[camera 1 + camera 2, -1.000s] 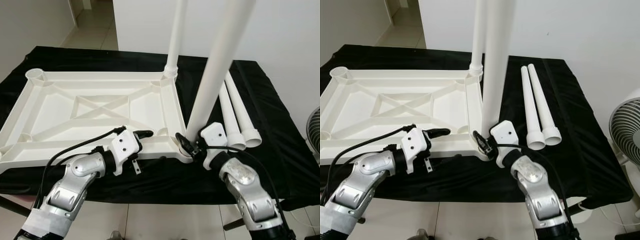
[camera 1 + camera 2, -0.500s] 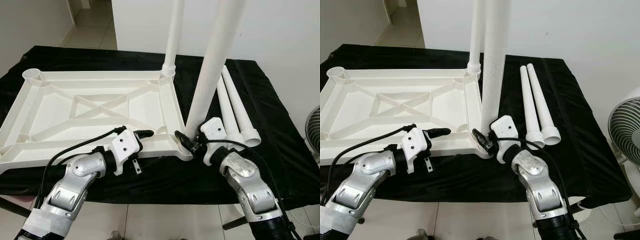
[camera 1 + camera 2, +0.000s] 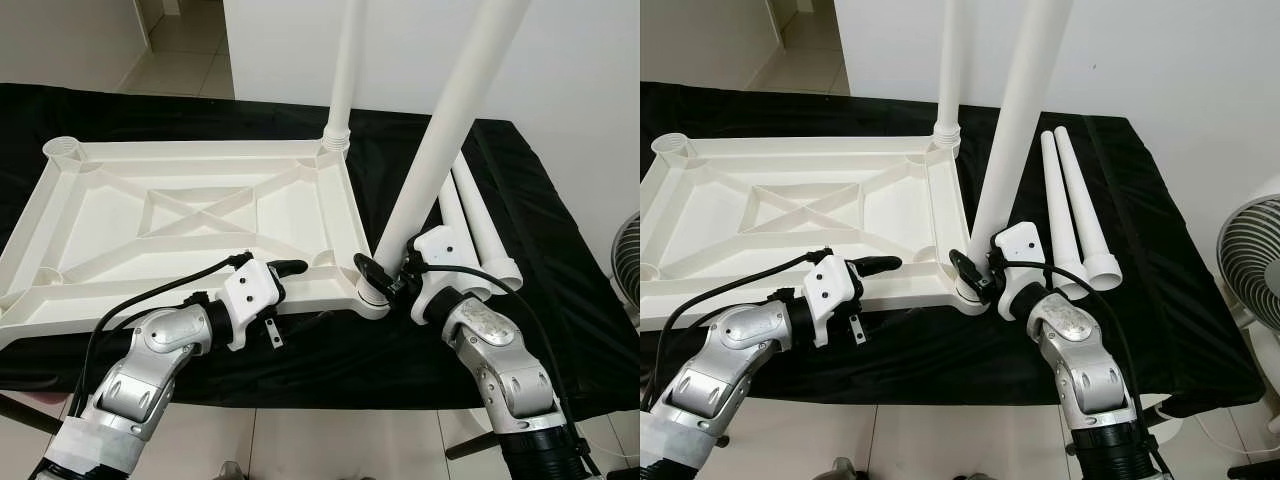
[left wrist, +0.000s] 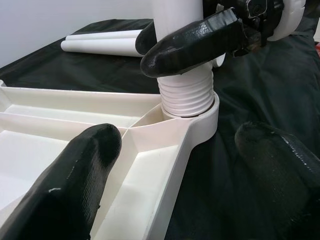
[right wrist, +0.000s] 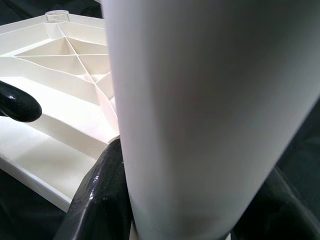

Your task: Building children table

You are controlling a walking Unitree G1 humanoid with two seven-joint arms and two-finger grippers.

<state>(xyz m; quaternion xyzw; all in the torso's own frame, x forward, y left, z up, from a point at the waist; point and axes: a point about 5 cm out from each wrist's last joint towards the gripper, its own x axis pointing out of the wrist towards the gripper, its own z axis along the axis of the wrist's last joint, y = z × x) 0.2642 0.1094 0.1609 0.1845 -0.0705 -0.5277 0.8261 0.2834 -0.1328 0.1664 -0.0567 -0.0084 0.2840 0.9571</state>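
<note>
On black cloth (image 3: 540, 240) by white wall (image 3: 600, 80), right gripper (image 3: 385, 283) clamped on table leg (image 3: 440, 150), left gripper (image 4: 175, 165) apart.

White tabletop (image 3: 200, 215), white legs (image 3: 480, 215); black cloth (image 3: 560, 290); silver arms.

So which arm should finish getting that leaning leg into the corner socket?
The right. Its gripper is already shut on the leg just above the threaded end, which sits tilted in the near corner socket of the tabletop. The left gripper is open, better placed to steady the tabletop's near edge.
</note>
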